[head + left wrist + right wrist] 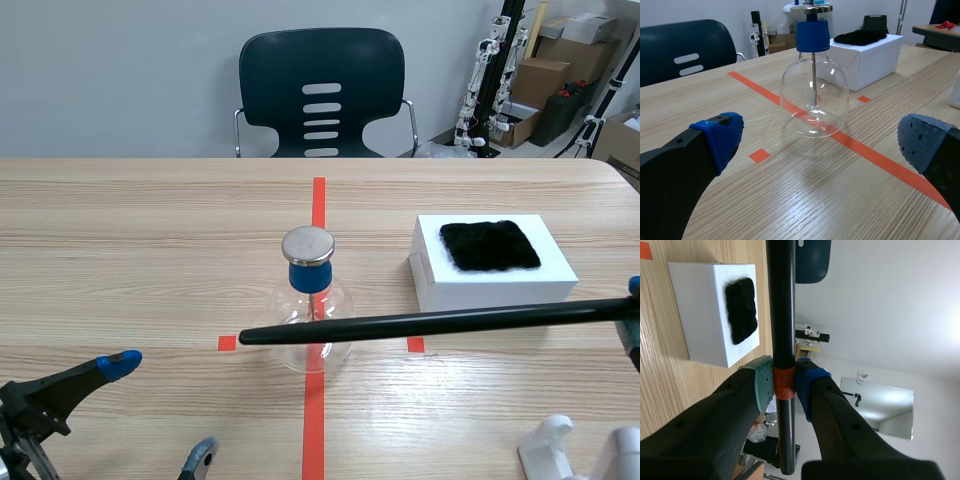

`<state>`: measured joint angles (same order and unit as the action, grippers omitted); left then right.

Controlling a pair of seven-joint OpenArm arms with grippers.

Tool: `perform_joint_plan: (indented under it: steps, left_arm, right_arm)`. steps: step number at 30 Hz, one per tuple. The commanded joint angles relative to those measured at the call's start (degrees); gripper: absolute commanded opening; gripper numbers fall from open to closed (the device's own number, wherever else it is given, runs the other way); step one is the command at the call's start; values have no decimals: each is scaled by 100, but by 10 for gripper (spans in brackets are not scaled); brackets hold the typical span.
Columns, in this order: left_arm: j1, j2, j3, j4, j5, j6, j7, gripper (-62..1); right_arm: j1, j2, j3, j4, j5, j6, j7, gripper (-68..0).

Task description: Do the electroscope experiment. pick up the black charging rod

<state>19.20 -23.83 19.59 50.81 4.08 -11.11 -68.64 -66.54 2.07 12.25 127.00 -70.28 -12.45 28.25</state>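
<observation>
The long black charging rod (430,322) hangs level above the table, its tip reaching in front of the glass electroscope flask (311,315). My right gripper (784,382) is shut on the rod (780,300) at its orange-red band; in the scene view only its edge (634,305) shows at the right border. The flask (814,97) has a blue stopper and a metal disc on top. My left gripper (820,145) stands open, low at the near left (160,410), with the flask ahead of it and nothing between its fingers.
A white box (492,262) with a black fur cloth (490,245) on top stands right of the flask. A white holder (575,452) sits at the near right corner. A dark chair (322,92) stands beyond the far table edge.
</observation>
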Motion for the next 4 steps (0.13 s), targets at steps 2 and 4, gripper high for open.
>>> perform_joint_plan:
  steps: [2, 4]
  left_arm:
    - [-2, 0, -11, 50, -33, -11, -79, 14]
    - [-2, 0, -11, 50, -33, -11, -79, 14]
  right_arm:
    - [7, 0, 7, 57, 42, -63, -22, -658]
    - [7, 0, 7, 57, 42, -63, -22, -658]
